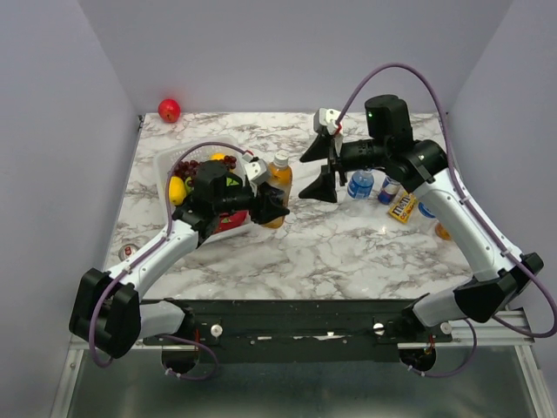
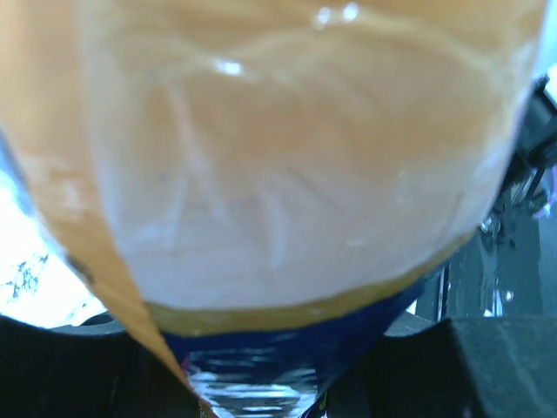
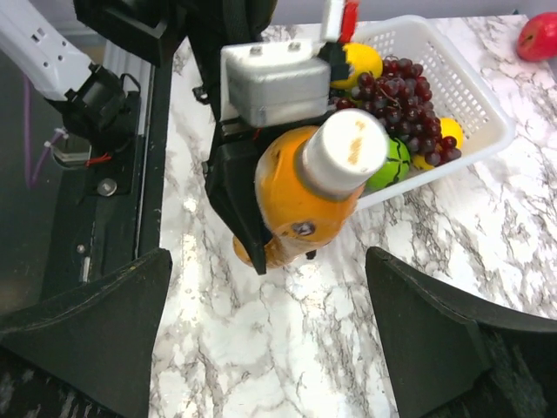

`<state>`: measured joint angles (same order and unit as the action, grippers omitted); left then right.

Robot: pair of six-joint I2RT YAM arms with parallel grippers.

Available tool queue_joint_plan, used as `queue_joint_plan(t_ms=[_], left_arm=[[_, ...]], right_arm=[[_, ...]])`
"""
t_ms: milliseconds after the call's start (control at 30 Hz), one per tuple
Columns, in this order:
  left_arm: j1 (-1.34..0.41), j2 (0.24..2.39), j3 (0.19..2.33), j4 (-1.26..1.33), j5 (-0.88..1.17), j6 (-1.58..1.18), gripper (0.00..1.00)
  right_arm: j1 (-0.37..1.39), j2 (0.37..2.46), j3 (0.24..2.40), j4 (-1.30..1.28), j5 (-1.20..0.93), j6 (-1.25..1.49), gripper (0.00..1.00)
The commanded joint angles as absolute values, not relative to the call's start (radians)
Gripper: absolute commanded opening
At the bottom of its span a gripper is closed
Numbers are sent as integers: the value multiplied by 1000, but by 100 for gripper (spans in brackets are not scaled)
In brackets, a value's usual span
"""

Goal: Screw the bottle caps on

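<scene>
top: overhead, looking down | left wrist: hard against orange bottle (image 2: 287, 174) | right wrist: above it (shared)

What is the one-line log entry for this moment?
left gripper: shut on orange bottle | white cap: on bottle, tightness unclear | right gripper: open, empty, apart from cap

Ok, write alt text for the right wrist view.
An orange-drink plastic bottle with a round white cap on it, gripped by the left end effector over the marble table. The right end effector, open and empty, frames it; a white plastic fruit basket sits behind.
</scene>
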<state>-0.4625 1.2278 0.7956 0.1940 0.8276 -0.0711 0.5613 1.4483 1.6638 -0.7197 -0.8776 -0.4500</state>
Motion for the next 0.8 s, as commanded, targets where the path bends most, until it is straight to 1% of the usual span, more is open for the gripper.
queue_joint_plan(t_ms=[0,133,333,667,767], left_arm=[[-491,1227,818,83,877,67,0],[-508,1236,836,63,899,69,0],[-514,1244,856,54,904,75,0],[-508,1258,839,124,899,3,0],[-497,1269,841,156,908,-70,0]], right_arm=[[543,1451,1715,-642,-862,-359,100],[545,1477,1703,-520,-1026,-319,100],[563,1537,1709,-477,-1143,-299,100],[581,1529,1681,-482,-1170,-299,100],[581,1513,1669,-485,-1160,-310,100]])
